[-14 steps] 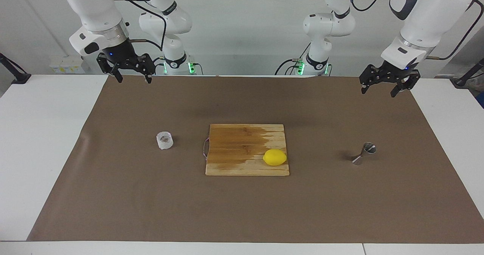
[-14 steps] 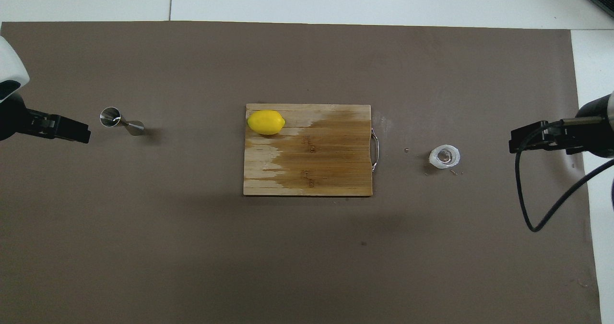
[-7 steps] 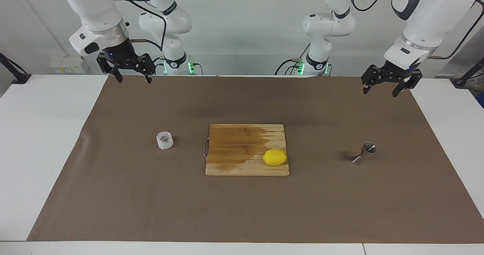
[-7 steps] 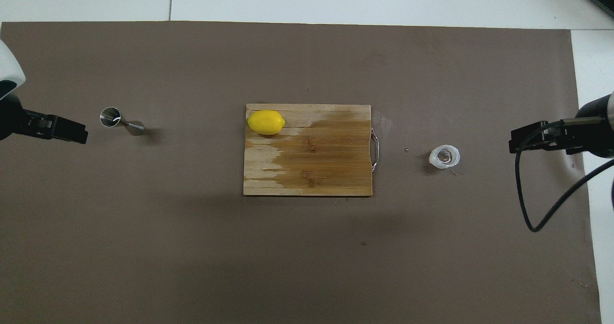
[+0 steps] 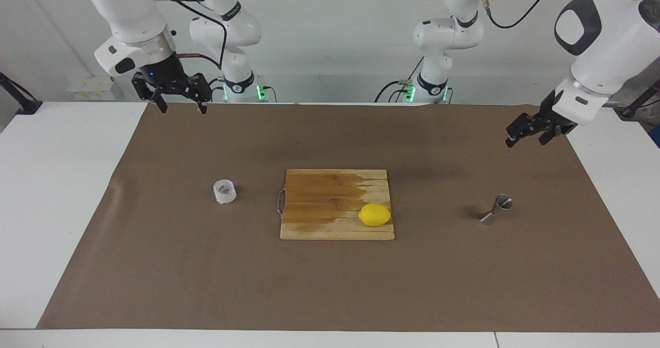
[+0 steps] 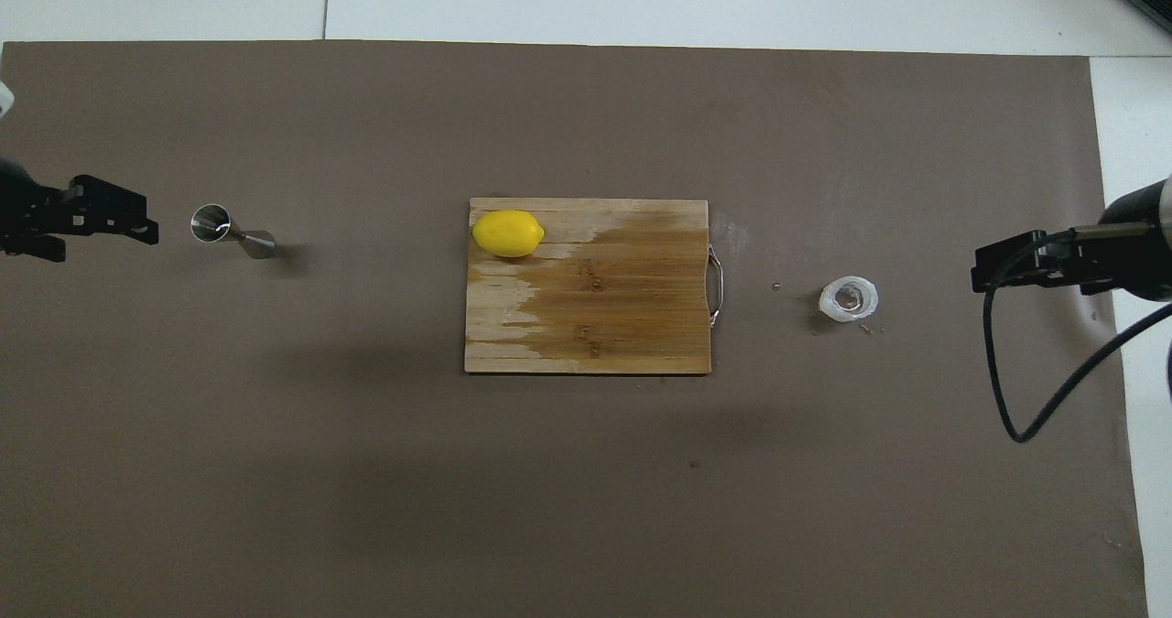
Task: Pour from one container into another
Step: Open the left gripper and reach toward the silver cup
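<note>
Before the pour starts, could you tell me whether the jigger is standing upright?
Yes, the jigger stands upright on the brown mat.

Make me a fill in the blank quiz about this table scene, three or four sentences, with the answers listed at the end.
1. The yellow lemon rests on the wooden ____.
2. The steel jigger stands toward the ____ arm's end of the table.
3. The plastic cup stands on the brown mat toward the ____ arm's end.
4. Both the left gripper and the right gripper hold ____.

Missing words: cutting board; left; right; nothing
</note>
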Controlling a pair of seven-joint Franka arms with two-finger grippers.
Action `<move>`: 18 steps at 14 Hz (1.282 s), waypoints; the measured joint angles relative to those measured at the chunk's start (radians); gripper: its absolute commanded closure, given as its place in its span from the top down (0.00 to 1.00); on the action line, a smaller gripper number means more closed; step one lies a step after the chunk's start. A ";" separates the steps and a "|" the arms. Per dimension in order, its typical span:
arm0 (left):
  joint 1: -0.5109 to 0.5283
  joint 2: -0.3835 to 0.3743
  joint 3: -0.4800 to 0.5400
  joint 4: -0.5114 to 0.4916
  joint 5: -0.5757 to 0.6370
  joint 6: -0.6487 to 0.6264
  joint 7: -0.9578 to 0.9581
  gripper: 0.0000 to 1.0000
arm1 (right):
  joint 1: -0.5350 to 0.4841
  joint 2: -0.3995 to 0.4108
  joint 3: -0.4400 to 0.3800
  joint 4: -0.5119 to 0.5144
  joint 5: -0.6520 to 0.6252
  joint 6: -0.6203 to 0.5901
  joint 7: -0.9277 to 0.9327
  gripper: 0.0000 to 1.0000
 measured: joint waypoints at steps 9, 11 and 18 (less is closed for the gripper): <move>0.153 0.204 0.002 0.100 -0.236 0.090 -0.443 1.00 | 0.000 0.000 0.000 0.000 0.000 0.000 0.000 1.00; 0.193 0.246 0.003 0.101 -0.275 0.096 -0.489 1.00 | 0.000 0.000 0.000 0.000 0.000 0.000 0.000 1.00; 0.288 0.359 0.002 -0.030 -0.374 0.265 -0.583 1.00 | 0.000 0.000 0.000 0.000 0.000 0.000 0.000 1.00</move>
